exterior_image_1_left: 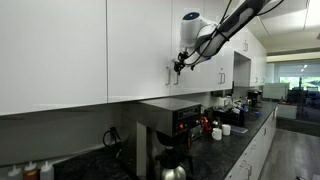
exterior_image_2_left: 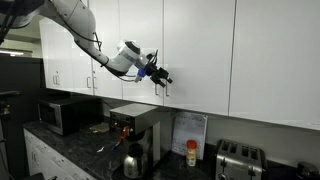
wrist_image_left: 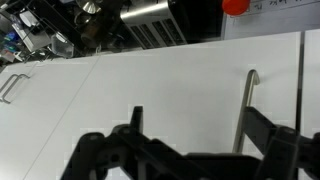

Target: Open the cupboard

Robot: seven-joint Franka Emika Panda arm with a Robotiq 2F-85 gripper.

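Note:
The cupboard is a tall white wall cabinet and its door is closed; it also shows in the other exterior view and fills the wrist view. Its slim silver bar handle sits near the door's edge, low on the door. My gripper is open and right at the door front. In the wrist view the handle stands between the two dark fingers, close to the right-hand one. The gripper is at handle height in both exterior views. Nothing is held.
Identical white doors flank the cupboard; a neighbouring handle shows in the wrist view. On the dark counter below stand a coffee maker, a microwave, a toaster and an orange-capped bottle.

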